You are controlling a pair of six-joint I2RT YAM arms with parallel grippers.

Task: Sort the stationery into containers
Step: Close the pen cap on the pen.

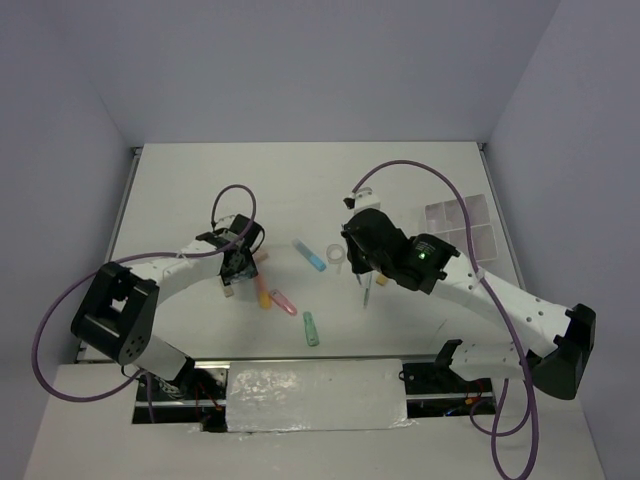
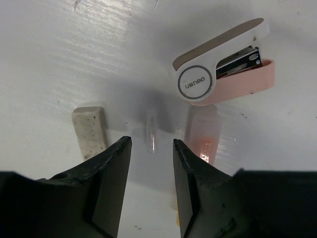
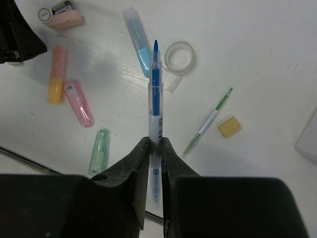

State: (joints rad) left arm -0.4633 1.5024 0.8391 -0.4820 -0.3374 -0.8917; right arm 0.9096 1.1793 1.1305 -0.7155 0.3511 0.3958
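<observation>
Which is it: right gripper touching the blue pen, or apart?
Touching. The right wrist view shows the right gripper closed on the blue pen, both fingers pressed against its clear barrel, no gap.

- Stapler (image 2: 218, 74) was white and pink, with a grey ring.
- Eraser (image 2: 89, 131) was beige, dark-speckled.
- Pen (image 3: 155, 99) was clear around blue.
- Blue marker (image 3: 138, 42), orange marker (image 3: 56, 74), pink marker (image 3: 79, 103) and green marker (image 3: 99, 151) were all pastel.
- Tape (image 3: 180, 58) was clear.
</observation>
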